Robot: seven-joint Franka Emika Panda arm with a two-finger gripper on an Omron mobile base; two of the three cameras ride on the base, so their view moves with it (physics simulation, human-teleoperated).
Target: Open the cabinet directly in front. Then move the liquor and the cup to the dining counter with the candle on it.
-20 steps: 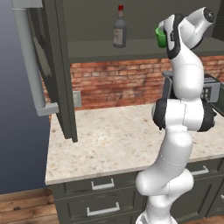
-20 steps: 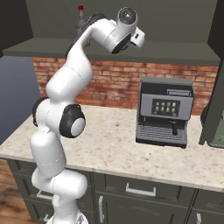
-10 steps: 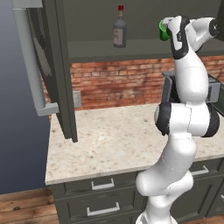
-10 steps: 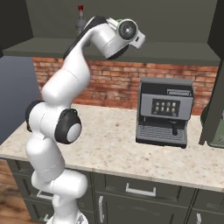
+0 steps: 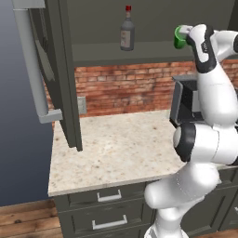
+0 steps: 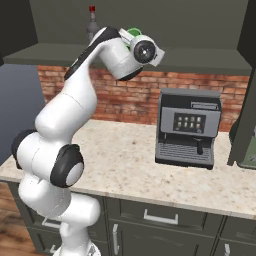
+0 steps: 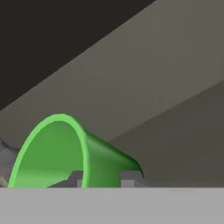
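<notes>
The cabinet (image 5: 62,69) stands open, its left door swung out toward me. On its shelf the liquor (image 5: 127,31) stands upright, red cap on top, also seen in the right base view as the liquor (image 6: 92,22) behind my arm. My gripper (image 7: 100,177) is shut on the green cup (image 7: 57,153), whose open mouth faces the camera. The cup (image 5: 179,37) is held at shelf height near the shelf's front edge, well right of the bottle. My hand covers most of the cup (image 6: 132,32) in the right base view.
A grey coffee machine (image 6: 187,127) stands on the beige worktop (image 5: 121,144) under the cabinet, against the red brick wall. Dark drawers (image 5: 109,197) with short silver handles sit below. The cabinet's right door (image 6: 245,100) hangs open at the far right.
My hand has shifted slightly right and down with the cup in it, and the arm's upper links have swung. The bottle has not moved.
</notes>
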